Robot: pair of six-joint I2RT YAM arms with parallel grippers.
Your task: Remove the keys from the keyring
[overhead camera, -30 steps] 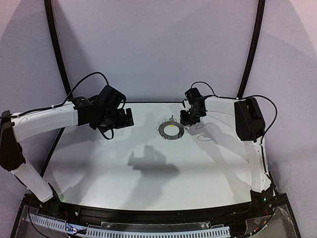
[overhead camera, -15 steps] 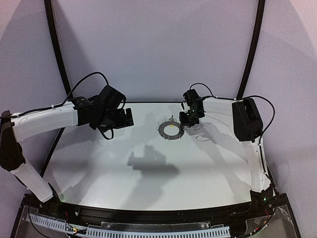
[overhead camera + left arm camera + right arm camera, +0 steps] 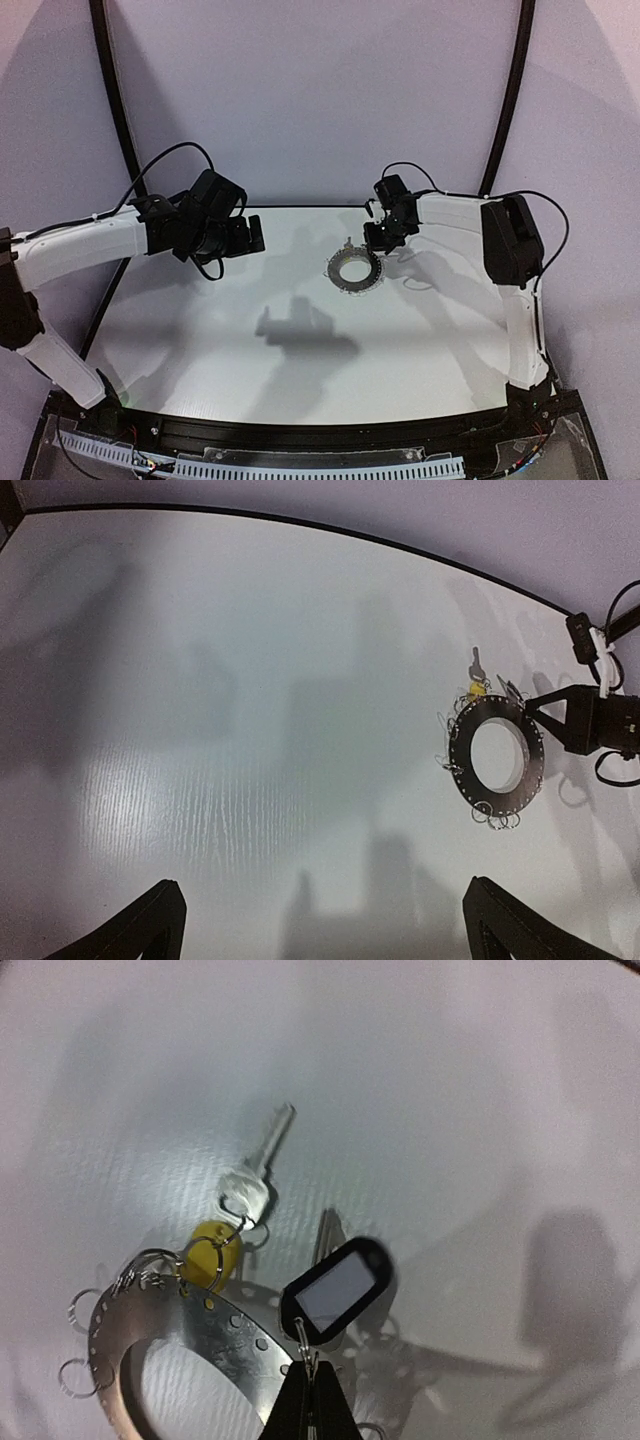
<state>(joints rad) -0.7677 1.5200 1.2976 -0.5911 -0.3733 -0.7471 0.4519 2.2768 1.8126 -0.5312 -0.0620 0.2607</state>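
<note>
**Right gripper pinched on the black key's loop**

Your right gripper has its jaws closed tight on a thin silver wire loop at the rim of the large flat grey metal keyring. That loop carries the black-headed key, with a short silver blade showing just behind the head. The yellow-headed key sits at the rim just beside it, on its own loop. A small silver key is linked on beyond the yellow head, its blade pointing away from the hoop; more small wire loops fringe the rim.

The keyring is on the far side of the white table, just right of the middle, near the table's black far edge, and your right arm reaches in from the right.

Your left gripper hangs above the table's left side with its jaws spread wide and nothing between them; it is well apart from the keyring, with open white tabletop between the two and toward the near edge.
</note>
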